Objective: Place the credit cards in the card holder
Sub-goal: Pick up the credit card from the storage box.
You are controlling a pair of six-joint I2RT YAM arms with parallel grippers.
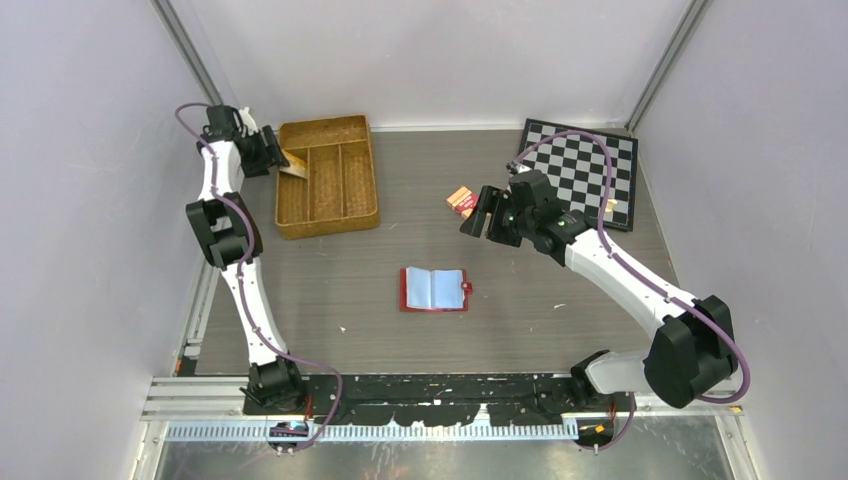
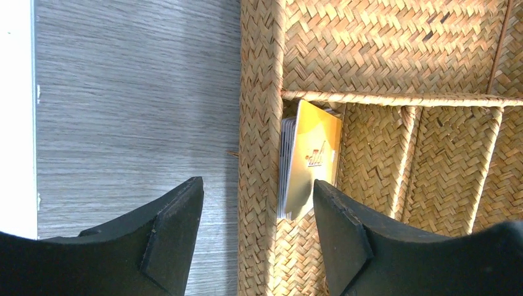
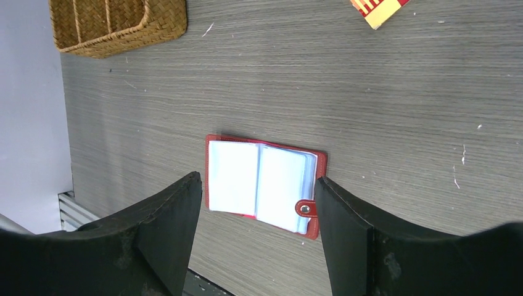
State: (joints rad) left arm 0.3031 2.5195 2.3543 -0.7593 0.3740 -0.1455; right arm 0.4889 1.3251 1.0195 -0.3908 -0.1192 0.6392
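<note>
Several credit cards [image 2: 308, 157] stand on edge, stacked against the left wall of a wicker tray [image 2: 259, 92]. The left gripper [image 2: 258, 222] hangs above, jaws wide, one finger outside that wall. Closing here may pinch wicker with the cards, or lift several together. The card holder [image 3: 262, 182] lies open on the table [image 3: 401, 92] under the right gripper [image 3: 258, 228], also wide and empty.

The left gripper [image 2: 257, 184] hangs with jaws apart over the tray [image 2: 259, 92] wall. Just inside, the cards [image 2: 308, 160] stand on edge against that wall.
</note>
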